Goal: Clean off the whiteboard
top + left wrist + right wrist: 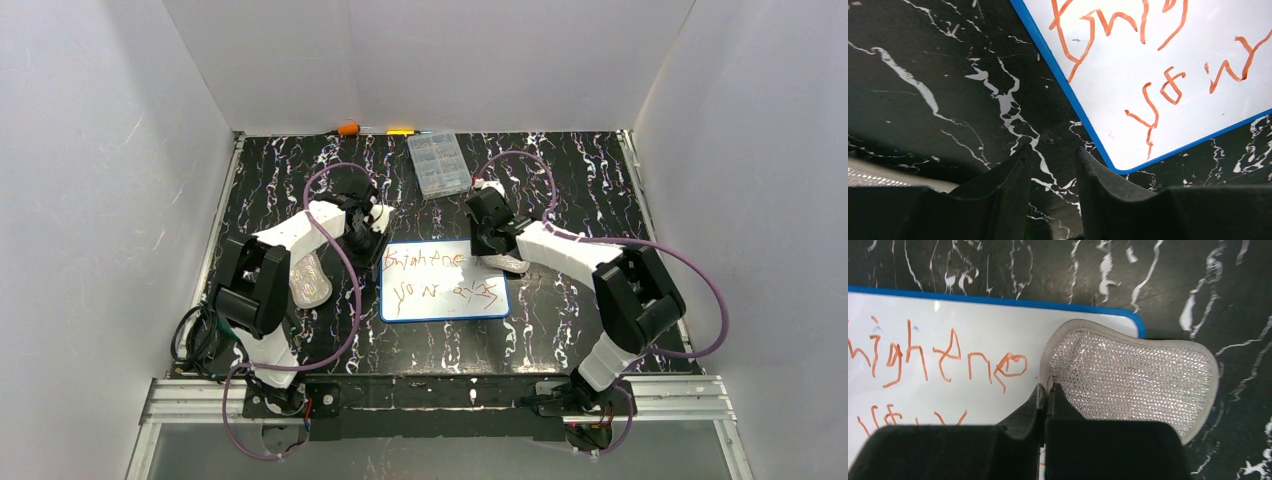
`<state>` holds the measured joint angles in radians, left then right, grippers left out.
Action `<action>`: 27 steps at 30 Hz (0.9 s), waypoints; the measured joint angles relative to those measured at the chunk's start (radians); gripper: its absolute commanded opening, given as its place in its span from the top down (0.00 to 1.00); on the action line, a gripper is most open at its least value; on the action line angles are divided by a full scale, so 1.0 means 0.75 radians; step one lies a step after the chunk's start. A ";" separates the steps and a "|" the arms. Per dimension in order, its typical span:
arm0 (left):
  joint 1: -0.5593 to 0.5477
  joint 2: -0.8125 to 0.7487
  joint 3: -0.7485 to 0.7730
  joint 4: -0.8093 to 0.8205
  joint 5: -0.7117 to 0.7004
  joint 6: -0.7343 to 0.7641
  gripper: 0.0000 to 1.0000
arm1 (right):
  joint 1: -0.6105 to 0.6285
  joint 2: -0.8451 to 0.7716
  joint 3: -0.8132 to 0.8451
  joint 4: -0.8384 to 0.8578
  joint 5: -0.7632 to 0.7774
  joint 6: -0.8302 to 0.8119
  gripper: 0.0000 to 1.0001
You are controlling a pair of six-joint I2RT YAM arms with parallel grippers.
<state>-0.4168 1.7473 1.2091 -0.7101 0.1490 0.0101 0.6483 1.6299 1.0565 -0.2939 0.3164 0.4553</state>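
"Top external takes in the whole black marble table (590, 180). What do the wrist views add?"

"Close detail. Right wrist shows the right gripper (1048, 387) clenched on the edge of a grey mesh pad (1128, 375). The pad lies ahead of the fingers, over one corner of the whiteboard (948, 325) and partly on the table. From above, those fingers cannot be made out."

"And the left wrist?"

"The left gripper (1053, 150) is released, jaws apart with table showing between them. The board's blue-rimmed corner sits just beside one finger."

"Counts, large to small?"

"One table, two arms, and one whiteboard lying flat between the two grippers, carrying two lines of orange-red writing. One clear compartment box (438, 163) sits beyond them. A second mesh pad (310, 280) rests under the left arm. At the far edge are one orange item (348, 129) and one yellow item (402, 131), both too small to name."

"Anything in the way?"

"The held pad covers that board corner."
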 measured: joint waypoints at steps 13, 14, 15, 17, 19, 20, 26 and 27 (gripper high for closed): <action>0.001 0.127 -0.020 0.087 0.121 -0.089 0.74 | -0.122 0.100 -0.115 0.161 -0.419 0.034 0.99; 0.002 0.128 -0.019 0.087 0.124 -0.089 0.74 | -0.129 0.107 -0.115 0.178 -0.447 0.047 0.99; 0.002 0.132 -0.015 0.083 0.127 -0.088 0.75 | -0.130 0.117 -0.115 0.202 -0.473 0.061 0.99; 0.002 0.148 0.003 0.067 0.121 -0.083 0.75 | -0.119 0.147 -0.112 0.266 -0.518 0.093 0.99; 0.005 0.165 0.024 0.047 0.123 -0.082 0.76 | -0.087 0.188 -0.091 0.333 -0.552 0.136 0.99; 0.005 0.171 0.031 0.038 0.122 -0.081 0.76 | -0.068 0.209 -0.078 0.360 -0.565 0.155 0.99; 0.004 0.183 0.046 0.019 0.101 -0.058 0.83 | 0.093 0.371 0.049 0.516 -0.644 0.273 0.99; 0.004 0.184 0.047 0.018 0.095 -0.056 0.86 | 0.102 0.381 0.054 0.532 -0.650 0.283 0.99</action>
<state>-0.4137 1.8851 1.2446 -0.6968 0.2203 -0.0322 0.7250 1.9156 1.0969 0.1051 -0.1707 0.6678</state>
